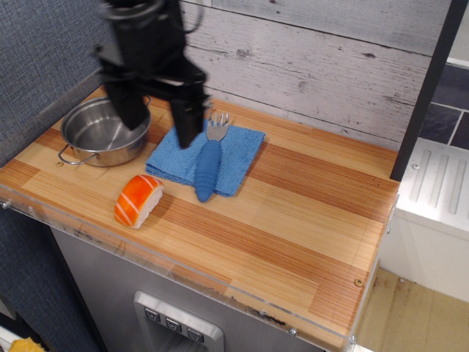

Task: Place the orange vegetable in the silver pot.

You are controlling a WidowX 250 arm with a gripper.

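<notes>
1 silver pot (105,130) sits empty, orange vegetable (138,199) outside it, gripper (159,126) spread open.

We see a shiny steel pot (105,130), matt blue cloth (205,152), a glossy plastic-looking orange vegetable (138,199) and a smooth wooden bench (293,213).

No readable text, labels or numbers anywhere.
</notes>
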